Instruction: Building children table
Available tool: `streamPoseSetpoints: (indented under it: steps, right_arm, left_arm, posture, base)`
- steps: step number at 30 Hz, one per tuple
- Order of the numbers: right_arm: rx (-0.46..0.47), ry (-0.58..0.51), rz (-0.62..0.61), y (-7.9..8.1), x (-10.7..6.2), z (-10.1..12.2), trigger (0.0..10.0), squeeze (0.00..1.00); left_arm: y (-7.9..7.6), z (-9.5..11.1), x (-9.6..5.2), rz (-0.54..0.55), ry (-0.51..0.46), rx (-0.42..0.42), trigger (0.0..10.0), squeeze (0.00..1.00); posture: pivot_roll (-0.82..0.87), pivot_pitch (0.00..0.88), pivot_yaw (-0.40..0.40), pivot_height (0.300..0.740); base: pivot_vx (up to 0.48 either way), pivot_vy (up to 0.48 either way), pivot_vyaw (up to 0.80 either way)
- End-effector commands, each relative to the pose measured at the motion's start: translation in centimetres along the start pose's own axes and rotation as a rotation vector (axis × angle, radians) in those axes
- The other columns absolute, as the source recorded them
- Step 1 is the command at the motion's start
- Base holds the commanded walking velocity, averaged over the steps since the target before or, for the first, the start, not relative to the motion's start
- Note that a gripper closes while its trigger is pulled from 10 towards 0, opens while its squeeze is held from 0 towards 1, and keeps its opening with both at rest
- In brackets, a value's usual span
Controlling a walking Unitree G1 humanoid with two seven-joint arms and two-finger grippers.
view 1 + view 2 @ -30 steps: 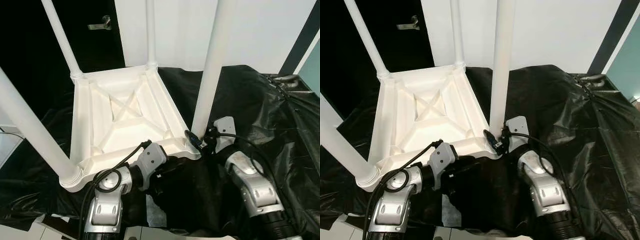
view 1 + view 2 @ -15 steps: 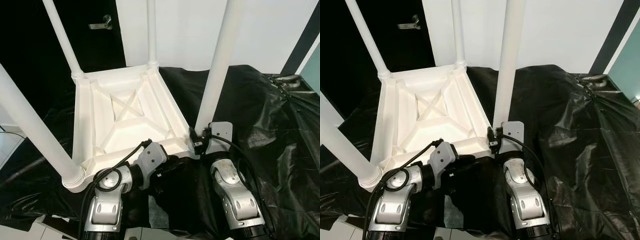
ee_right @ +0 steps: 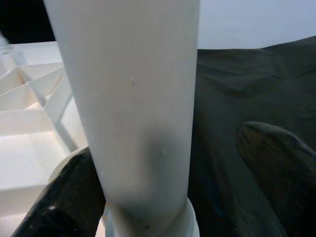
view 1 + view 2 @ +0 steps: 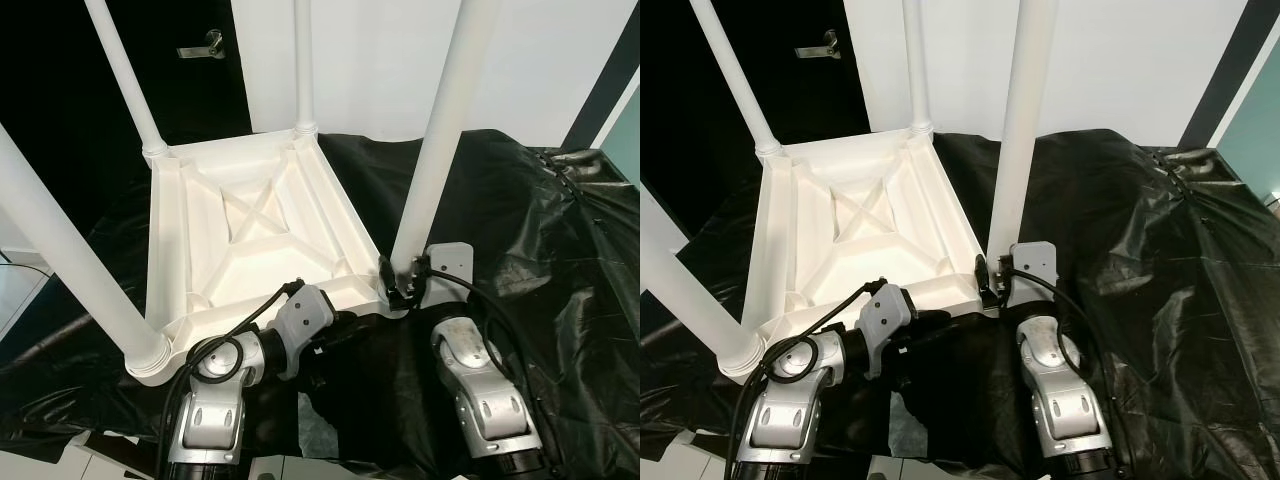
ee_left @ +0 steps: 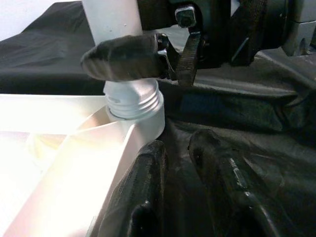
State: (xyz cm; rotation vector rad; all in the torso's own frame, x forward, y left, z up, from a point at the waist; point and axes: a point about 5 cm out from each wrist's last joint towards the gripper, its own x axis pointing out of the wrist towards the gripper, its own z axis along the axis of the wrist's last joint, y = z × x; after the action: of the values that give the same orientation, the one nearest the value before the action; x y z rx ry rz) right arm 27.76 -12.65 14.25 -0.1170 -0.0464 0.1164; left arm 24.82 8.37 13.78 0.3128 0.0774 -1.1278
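Note:
The white children's table (image 4: 250, 230) lies upside down on a black sheet, its legs pointing up. The near-right leg (image 4: 435, 150) stands in its corner socket, and screw threads (image 5: 133, 101) show at its foot. My right gripper (image 4: 403, 287) straddles that leg just above the socket. It is open: one finger (image 3: 59, 202) touches the leg (image 3: 133, 108) and the other finger (image 3: 276, 168) stands apart from it. My left gripper (image 5: 180, 143) rests low on the sheet against the table's near rim (image 5: 118, 163), beside that corner. Its fingers are slightly apart with nothing between them.
Three more white legs rise at the other corners, the near-left leg (image 4: 60, 260) thick and close to my left arm. The crumpled black sheet (image 4: 530, 220) covers the surface to the right. A white wall (image 4: 370, 60) and a dark door with a handle (image 4: 205, 45) stand behind.
My right wrist swung in from the right to face the leg squarely, and its gripper now sits around the leg's base. The leg's top leans a little further right. The left arm is unmoved.

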Motion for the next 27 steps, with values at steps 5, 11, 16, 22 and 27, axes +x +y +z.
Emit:
streamPoseSetpoints:
  steps: [5, 11, 16, 22, 27]
  right_arm:
    - [0.007, -0.015, 0.158, -2.0, -0.3, -0.2, 10.0, 1.0]
    - [-0.021, -0.019, 0.357, -2.5, 0.5, 0.1, 10.0, 0.0]
    - [-0.073, -0.022, 0.49, -2.7, 1.5, 0.2, 10.0, 0.0]
    - [-0.108, -0.009, 0.588, -2.4, 2.6, 0.0, 10.0, 0.0]
    - [-0.151, 0.051, 0.68, -1.7, 3.2, -1.3, 0.0, 0.0]
  left_arm:
    - [1.2, 0.0, -0.2, 0.214, 0.003, -0.005, 10.0, 0.0]
    - [1.4, -0.1, -0.3, 0.213, 0.007, -0.003, 10.0, 0.0]
    - [1.4, 0.0, -0.3, 0.208, 0.006, 0.001, 10.0, 0.0]
    - [1.7, 0.2, -0.3, 0.212, 0.004, 0.008, 10.0, 0.0]
    - [1.8, 0.2, -0.3, 0.234, 0.004, 0.012, 10.0, 0.0]
  posture:
    - [0.04, 0.0, 0.009, 0.74]
    - [0.04, 0.0, 0.019, 0.74]
    - [0.04, 0.0, 0.02, 0.74]
    - [0.05, 0.0, 0.014, 0.74]
    - [0.07, 0.0, -0.001, 0.74]
  base:
    - [0.0, 0.0, 0.0]
    - [0.0, 0.0, 0.0]
    - [0.0, 0.0, 0.0]
    - [0.0, 0.0, 0.0]
    - [0.0, 0.0, 0.0]
